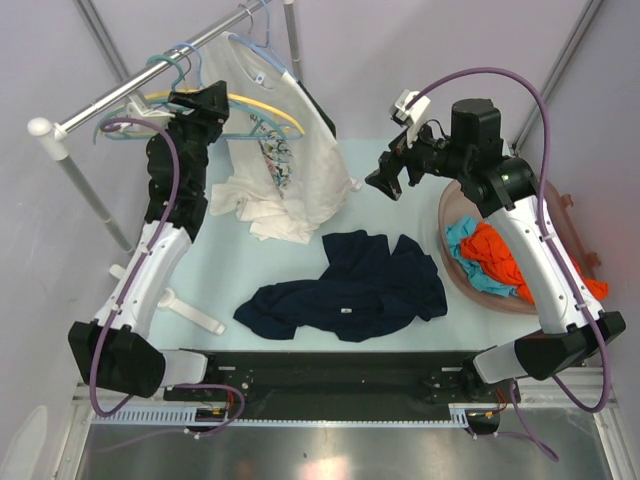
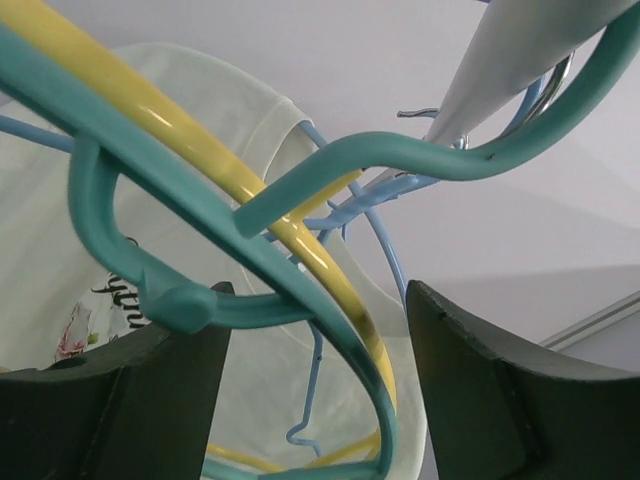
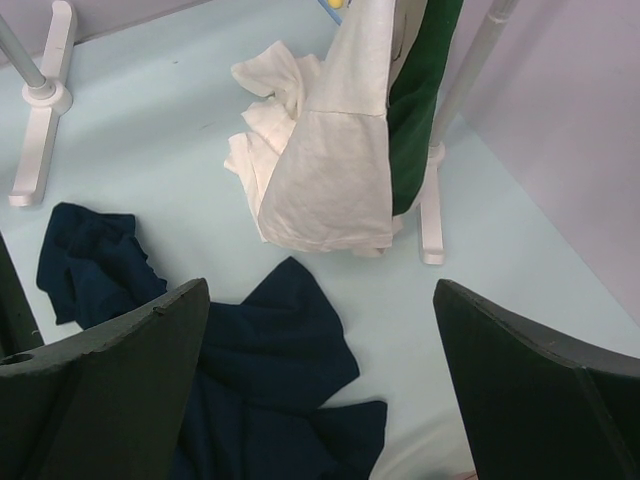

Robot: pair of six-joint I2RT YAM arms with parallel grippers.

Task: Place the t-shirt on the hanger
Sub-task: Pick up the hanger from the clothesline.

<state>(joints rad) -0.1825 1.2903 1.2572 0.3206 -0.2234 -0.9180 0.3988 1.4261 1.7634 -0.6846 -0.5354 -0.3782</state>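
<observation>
Left wrist view: the left gripper (image 2: 318, 300) is bracketing the hanger (image 2: 330, 165) between spread jaws, likely for unhooking it — the right gripper (image 3: 320, 300), jaws likewise apart, is hovering with the t-shirt (image 3: 250, 360) lying beneath them.

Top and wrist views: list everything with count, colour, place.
rack: 1, silver, rear left
t-shirt: 1, navy, centre
hanger: 1, teal, on rack
yellow hanger: 1, yellow, on rack
blue hanger: 2, pale blue, on rack
white shirt: 1, white, hung on rack
green garment: 1, green, behind white shirt
bowl: 1, pink, right
orange garment: 1, orange, in bowl
turquoise cloth: 1, turquoise, in bowl
left gripper: 1, black, open, at hangers
right gripper: 1, black, open, raised
</observation>
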